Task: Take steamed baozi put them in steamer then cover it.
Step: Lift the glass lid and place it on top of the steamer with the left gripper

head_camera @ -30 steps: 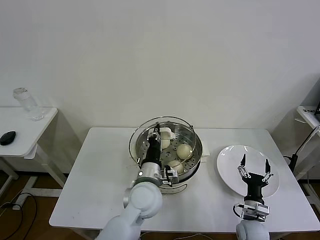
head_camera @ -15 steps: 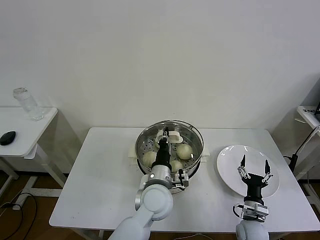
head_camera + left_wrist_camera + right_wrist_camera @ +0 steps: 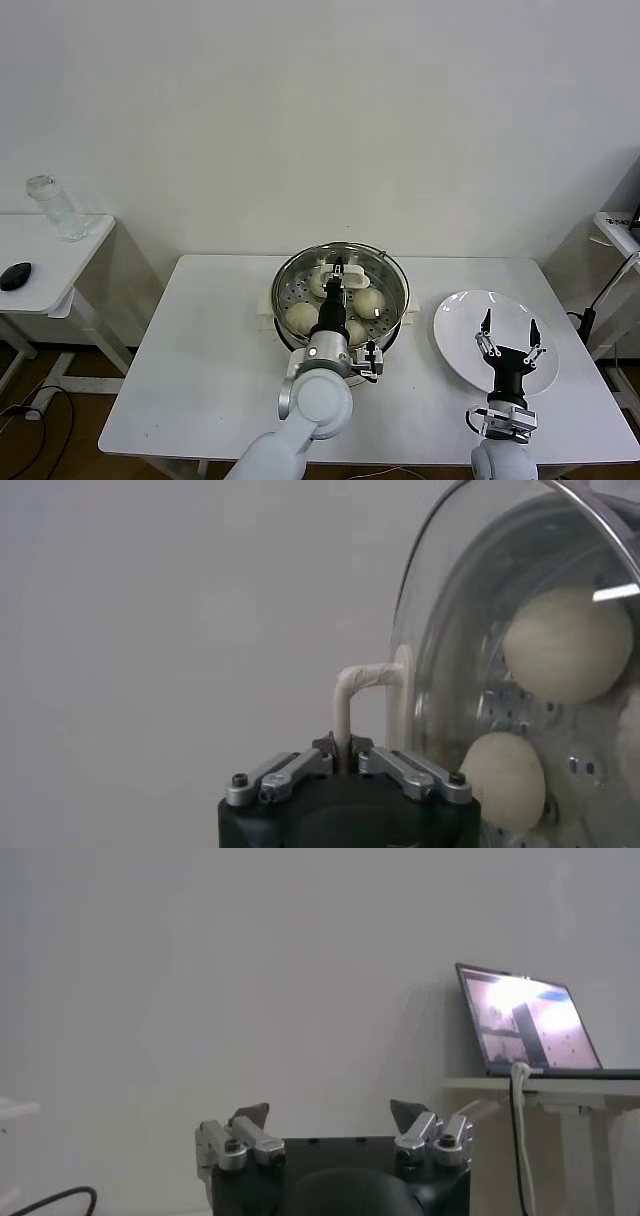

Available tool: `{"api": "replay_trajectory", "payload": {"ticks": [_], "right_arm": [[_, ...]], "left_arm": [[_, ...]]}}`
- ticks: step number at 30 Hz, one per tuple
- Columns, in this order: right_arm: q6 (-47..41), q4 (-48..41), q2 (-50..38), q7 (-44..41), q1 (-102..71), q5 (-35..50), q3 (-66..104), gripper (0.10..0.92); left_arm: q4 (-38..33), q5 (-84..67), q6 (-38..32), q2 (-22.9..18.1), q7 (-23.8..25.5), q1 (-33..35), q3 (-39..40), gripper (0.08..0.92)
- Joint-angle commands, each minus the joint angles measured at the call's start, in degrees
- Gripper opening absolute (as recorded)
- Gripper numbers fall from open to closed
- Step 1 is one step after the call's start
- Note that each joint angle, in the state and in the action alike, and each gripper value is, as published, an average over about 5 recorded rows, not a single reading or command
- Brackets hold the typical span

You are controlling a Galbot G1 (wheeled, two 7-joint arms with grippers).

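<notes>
Jaws of left gripper point(image 3: 338, 268) clench lid point(image 3: 385, 262) handle over steamer point(image 3: 283, 285) — right gripper point(image 3: 509, 331) spread.

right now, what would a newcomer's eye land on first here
The round shiny stainless-steel steamer in the middle of the white table, with cream-white buns inside. Over it the left tool is shut on the cream handle of the flat round glass lid. Beside it, the right tool hangs open over an empty white plate.
</notes>
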Motion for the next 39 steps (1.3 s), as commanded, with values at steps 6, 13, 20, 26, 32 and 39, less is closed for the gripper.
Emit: {"api": "replay_trajectory", "payload": {"ticks": [6,13,20,26,32,39], "right_arm": [[0.1,0.2,0.1,0.0,-0.1,0.1,0.0,0.823],[0.1,0.5,0.0,0.0,-0.2,0.1,0.0,0.823],[0.1,0.5,0.1,0.0,-0.2,0.1,-0.1,0.823],[0.2,0.5,0.1,0.0,-0.2,0.1,-0.1,0.823],[0.2,0.7,0.1,0.0,-0.4,0.1,-0.1,0.823],[0.2,0.7,0.2,0.0,-0.3,0.0,-0.1,0.823]], "left_arm": [[1.6,2.4,-1.2,-0.3,-0.9,0.4,-0.1,0.195],[2.3,2.6,-1.6,-0.2,-1.5,0.4,-0.6,0.195],[2.9,2.7,-2.1,-0.3,-2.0,0.3,-0.9,0.195],[3.5,2.9,-2.5,-0.4,-2.5,0.2,-1.1,0.195],[3.6,3.1,-2.7,-0.2,-2.7,0.3,-1.5,0.195],[3.8,3.2,-2.9,-0.1,-2.6,0.5,-1.5,0.195]]}}
